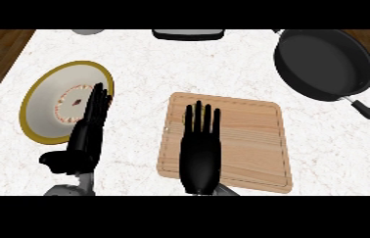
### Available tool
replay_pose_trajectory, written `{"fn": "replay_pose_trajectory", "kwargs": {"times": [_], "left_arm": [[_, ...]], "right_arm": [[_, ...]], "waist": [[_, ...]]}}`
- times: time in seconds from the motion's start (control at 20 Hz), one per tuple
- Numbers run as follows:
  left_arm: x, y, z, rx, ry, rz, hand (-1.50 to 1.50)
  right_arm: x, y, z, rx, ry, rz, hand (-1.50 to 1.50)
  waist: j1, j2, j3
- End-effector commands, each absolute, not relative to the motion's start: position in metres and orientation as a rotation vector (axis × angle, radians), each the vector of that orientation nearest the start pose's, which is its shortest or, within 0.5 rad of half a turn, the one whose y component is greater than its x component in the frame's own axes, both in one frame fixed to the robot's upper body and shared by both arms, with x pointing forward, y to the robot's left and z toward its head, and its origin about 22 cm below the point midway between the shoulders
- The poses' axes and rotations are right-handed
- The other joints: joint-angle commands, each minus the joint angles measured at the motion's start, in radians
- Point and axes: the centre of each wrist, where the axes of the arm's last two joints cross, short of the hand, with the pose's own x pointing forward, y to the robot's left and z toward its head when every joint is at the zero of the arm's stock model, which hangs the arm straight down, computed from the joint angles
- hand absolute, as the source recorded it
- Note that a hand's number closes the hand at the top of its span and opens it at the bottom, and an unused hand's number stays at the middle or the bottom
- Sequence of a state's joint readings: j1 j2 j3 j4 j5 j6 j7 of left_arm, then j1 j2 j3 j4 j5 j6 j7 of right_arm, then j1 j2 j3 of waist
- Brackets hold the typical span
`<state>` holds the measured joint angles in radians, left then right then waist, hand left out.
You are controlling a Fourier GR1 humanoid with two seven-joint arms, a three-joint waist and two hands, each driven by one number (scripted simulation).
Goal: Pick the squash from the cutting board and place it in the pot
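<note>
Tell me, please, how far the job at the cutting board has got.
Nothing looks done: the pot holds no squash. In hand: the right hand lies over the cutting board, fingers straight, gripping nothing; no squash shows, perhaps hidden beneath it. The left hand rests open by the plate. Grasping, carrying and placing remain.

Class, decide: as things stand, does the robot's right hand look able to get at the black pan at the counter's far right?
Probably yes. The right hand lies open over the cutting board, and only bare counter shows between the board and the pan.
</note>
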<state>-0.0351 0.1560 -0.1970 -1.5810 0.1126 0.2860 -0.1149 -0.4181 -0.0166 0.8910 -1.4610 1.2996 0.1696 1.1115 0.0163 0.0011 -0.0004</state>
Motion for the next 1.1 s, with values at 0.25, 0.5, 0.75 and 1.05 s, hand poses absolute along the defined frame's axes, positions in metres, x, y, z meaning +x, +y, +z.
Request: {"fn": "replay_pose_trajectory", "kwargs": {"times": [0.25,0.5,0.75,1.05], "left_arm": [[0.247,0.229,0.004,0.104,-1.719,0.013,0.00],[0.256,0.207,-0.004,0.095,-1.711,0.026,0.00],[0.248,0.217,0.005,0.108,-1.700,0.024,0.00],[0.241,0.226,0.007,0.105,-1.715,0.023,0.00]], "right_arm": [[0.242,0.003,0.045,-1.350,-1.011,1.164,-1.50],[0.249,-0.003,0.018,-1.367,-1.003,1.161,-1.50],[0.257,-0.006,0.021,-1.356,-0.983,1.160,-1.50],[0.274,-0.014,-0.006,-1.459,-1.057,1.218,1.50]], "waist": [[0.000,0.001,0.000],[-0.004,0.002,0.000],[-0.007,0.000,0.000],[0.001,0.001,0.000]]}}
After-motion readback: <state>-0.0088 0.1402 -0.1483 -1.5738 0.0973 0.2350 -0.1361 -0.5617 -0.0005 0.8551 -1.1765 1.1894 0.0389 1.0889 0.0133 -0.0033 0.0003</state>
